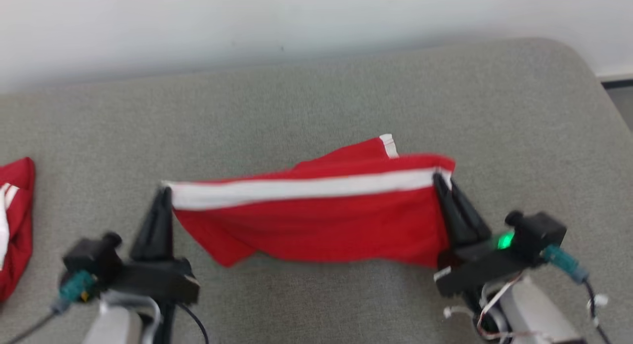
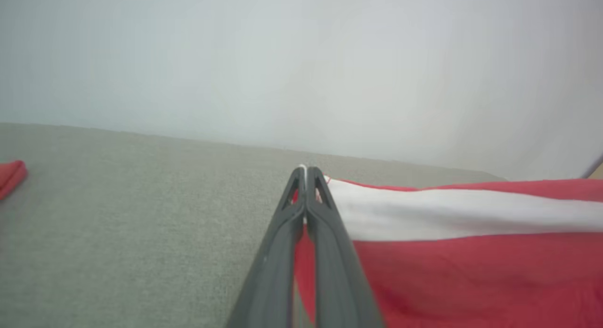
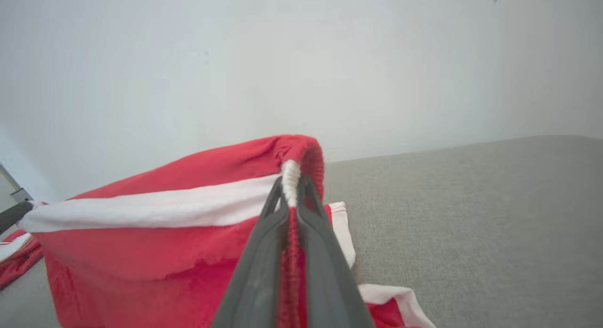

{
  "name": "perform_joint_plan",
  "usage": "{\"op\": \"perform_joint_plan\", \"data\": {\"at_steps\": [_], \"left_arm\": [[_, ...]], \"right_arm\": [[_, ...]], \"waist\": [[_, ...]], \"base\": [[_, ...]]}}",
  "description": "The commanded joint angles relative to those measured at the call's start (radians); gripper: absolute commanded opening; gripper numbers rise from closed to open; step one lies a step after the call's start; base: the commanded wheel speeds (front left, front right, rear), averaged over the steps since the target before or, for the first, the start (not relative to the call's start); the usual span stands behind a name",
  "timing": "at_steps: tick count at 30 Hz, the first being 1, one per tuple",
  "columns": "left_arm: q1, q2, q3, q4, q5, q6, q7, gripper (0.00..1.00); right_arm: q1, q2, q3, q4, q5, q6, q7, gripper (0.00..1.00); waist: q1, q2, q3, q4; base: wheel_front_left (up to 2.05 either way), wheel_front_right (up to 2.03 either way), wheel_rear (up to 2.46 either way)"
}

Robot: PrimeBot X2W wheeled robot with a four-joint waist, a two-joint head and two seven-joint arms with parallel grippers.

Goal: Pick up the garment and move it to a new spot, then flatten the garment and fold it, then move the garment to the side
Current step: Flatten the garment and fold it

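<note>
Left claw: my left claw point(image 1: 166, 192) is closed tight. Its two dark fingers pinch the left end of the garment point(image 1: 316, 220), right at the white band point(image 1: 296, 190).
Right claw: my right claw point(image 1: 441, 178) is also closed. It grips the bunched right end of the same garment, where the white band gathers between the fingertips.
Garment: red cloth, stretched between my two claws with the white band running along its upper edge. The red body sags below the band, with a loose corner drooping near my left side.
Garment, far part: a red flap with a white hem point(image 1: 388, 145) shows behind the band. In the right wrist view, white-edged cloth lies on the tabletop just beside my right claw.
Tabletop: the tabletop point(image 1: 346, 97) is covered in grey fabric and has a rounded far-right corner. The garment sits over its middle.
Other cloth: a second red-and-white piece point(image 1: 17, 225) lies on the tabletop at my far left, well apart from the one I hold.
Wall: a plain pale wall point(image 1: 296, 18) stands behind the tabletop.
Light: a green light point(image 1: 504, 241) glows on my right wrist.
</note>
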Motion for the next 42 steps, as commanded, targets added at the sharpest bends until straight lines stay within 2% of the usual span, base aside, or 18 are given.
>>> {"op": "perform_joint_plan", "data": {"at_steps": [1, 10, 13, 16, 22, 27, 30, 34, 37, 40, 42], "left_arm": [[-0.028, 0.017, 0.0, -0.015, 0.008, -0.001, -0.004, 0.0], [-0.23, 0.199, -0.026, -0.111, 0.013, 0.001, -0.003, 0.0], [-0.326, 0.251, -0.025, -0.127, 0.017, 0.001, 0.023, 0.0], [-0.443, 0.277, -0.043, -0.147, 0.026, 0.001, 0.068, 0.0], [-0.58, 0.281, -0.067, -0.112, 0.065, 0.015, 0.11, 0.0], [-0.726, 0.245, -0.109, -0.03, 0.106, 0.032, 0.114, 0.0], [-0.84, 0.233, -0.116, 0.041, 0.14, 0.059, 0.08, 0.0], [-0.989, 0.218, -0.128, 0.105, 0.203, 0.093, 0.024, 0.0], [-1.057, 0.201, -0.126, 0.115, 0.222, 0.103, 0.002, 0.0], [-1.064, 0.182, -0.124, 0.119, 0.222, 0.101, -0.002, 0.0], [-1.031, 0.163, -0.119, 0.1, 0.225, 0.094, -0.002, 0.0]], "right_arm": [[-0.019, -0.01, 0.001, -0.011, 0.001, -0.002, -0.001, 0.0], [-0.244, -0.091, 0.023, -0.086, 0.081, -0.002, 0.0, 0.0], [-0.346, -0.121, 0.044, -0.079, 0.086, -0.002, -0.001, 0.0], [-0.454, -0.132, 0.058, -0.05, 0.12, -0.002, 0.008, 0.0], [-0.611, -0.156, 0.126, 0.022, 0.117, -0.002, 0.052, 0.0], [-0.792, -0.184, 0.194, 0.125, 0.08, -0.002, 0.051, 0.0], [-0.927, -0.189, 0.204, 0.212, 0.055, -0.002, 0.031, 0.0], [-1.088, -0.198, 0.155, 0.32, -0.017, -0.002, 0.004, 0.0], [-1.154, -0.202, 0.112, 0.325, -0.076, -0.002, -0.002, 0.0], [-1.145, -0.201, 0.067, 0.305, -0.099, -0.002, -0.001, 0.0], [-1.084, -0.195, 0.042, 0.285, -0.11, -0.002, -0.001, 0.0]], "waist": [[0.0, -0.0001, -0.038, 0.006], [0.0, -0.0001, -0.141, 0.026], [0.0, -0.0001, -0.126, 0.032], [0.0, -0.0001, -0.072, 0.049], [0.0, -0.0001, 0.042, 0.07], [0.0, -0.0001, 0.174, 0.093], [0.0, -0.0001, 0.249, 0.108], [0.0, -0.0001, 0.305, 0.135], [0.0, -0.0001, 0.321, 0.156], [0.0, -0.0001, 0.327, 0.168], [0.0, -0.0001, 0.325, 0.173]], "base": [[0.0, 0.0, 0.0], [0.0, 0.0, 0.0], [0.0, 0.0, 0.0], [0.0, 0.0, 0.0], [0.0, 0.0, 0.0], [0.0, 0.0, 0.0], [0.0, 0.0, 0.0], [0.0, 0.0, 0.0], [0.0, 0.0, 0.0], [0.0, 0.0, 0.0], [0.0, 0.0, 0.0]]}}
